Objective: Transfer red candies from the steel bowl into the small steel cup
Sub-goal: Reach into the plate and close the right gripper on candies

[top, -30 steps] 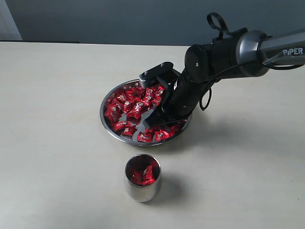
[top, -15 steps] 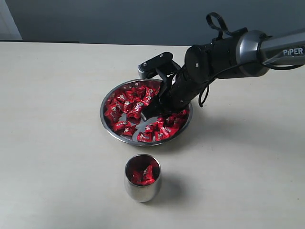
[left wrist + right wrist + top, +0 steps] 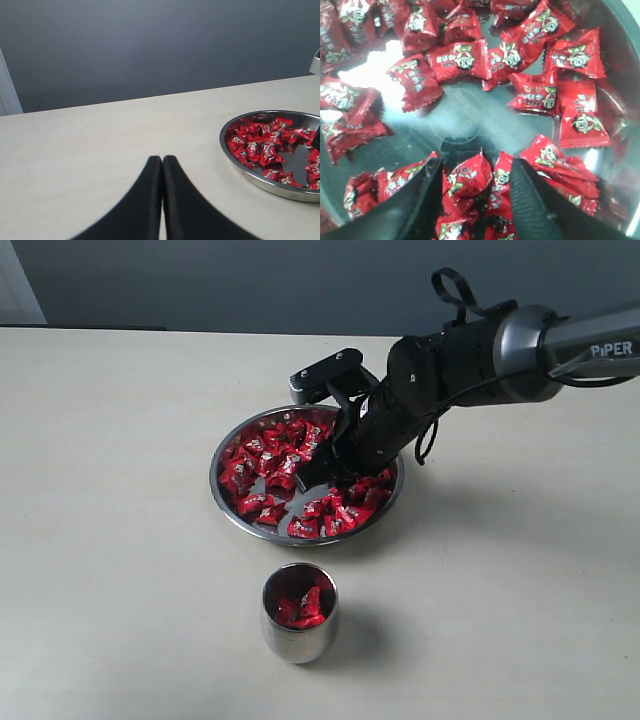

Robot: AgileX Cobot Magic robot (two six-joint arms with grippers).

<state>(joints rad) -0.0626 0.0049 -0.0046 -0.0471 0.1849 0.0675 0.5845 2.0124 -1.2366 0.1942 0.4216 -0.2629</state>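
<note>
- The right gripper (image 3: 476, 192) is hovering over the candies in the steel bowl (image 3: 465, 125), its fingers (image 3: 417, 202) spread wide and clamping nothing.
- A small heap of red candies (image 3: 470, 180) lies below the fingertips, and more are scattered just beyond them.
- The small steel cup (image 3: 298, 640) stands well apart from those fingers, outside the bowl, with a few candies inside.
- The left gripper (image 3: 162, 160) has its fingers pressed together with nothing between them.

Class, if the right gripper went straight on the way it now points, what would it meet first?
The right gripper would first meet the candies heaped below its open jaws, then probably the floor of the bowl. The depth is hard to judge.
</note>
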